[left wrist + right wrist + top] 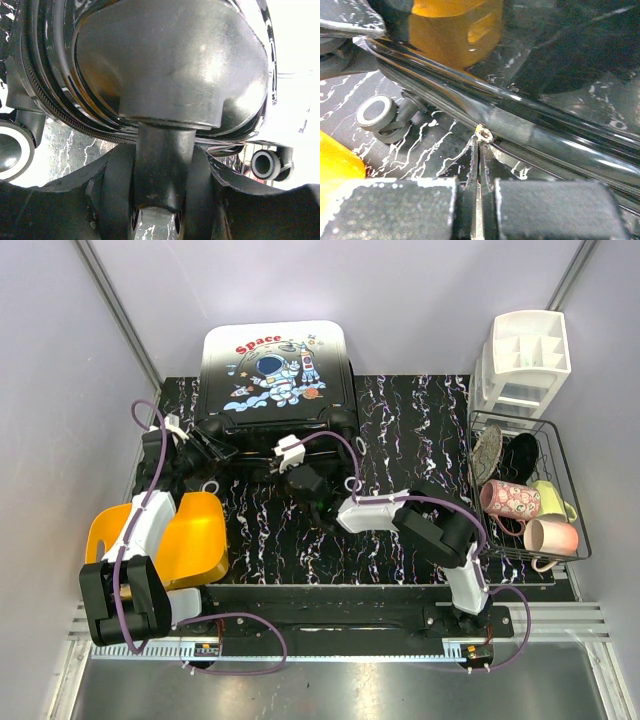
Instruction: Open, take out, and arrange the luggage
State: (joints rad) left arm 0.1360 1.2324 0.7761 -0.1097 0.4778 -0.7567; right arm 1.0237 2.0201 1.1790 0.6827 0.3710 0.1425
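The luggage (272,380) lies at the back of the mat, white astronaut panel up, and looks closed. My left gripper (220,448) is at its near left corner. In the left wrist view this gripper (164,165) is about half open, gripping a black stub (162,150) under the glossy black shell (170,60), with a wheel (264,165) to the right. My right gripper (290,468) is at the near edge. In the right wrist view it (479,142) is shut, with the small metal zipper pull (483,133) at its fingertips on the suitcase's zip line (545,135).
A yellow-orange bin (190,535) sits at the near left beside the left arm. A white compartmented organizer (525,360) stands at the back right. A wire basket (578,540) with mugs and dark items is at the right. A suitcase wheel (375,111) shows left of the right gripper.
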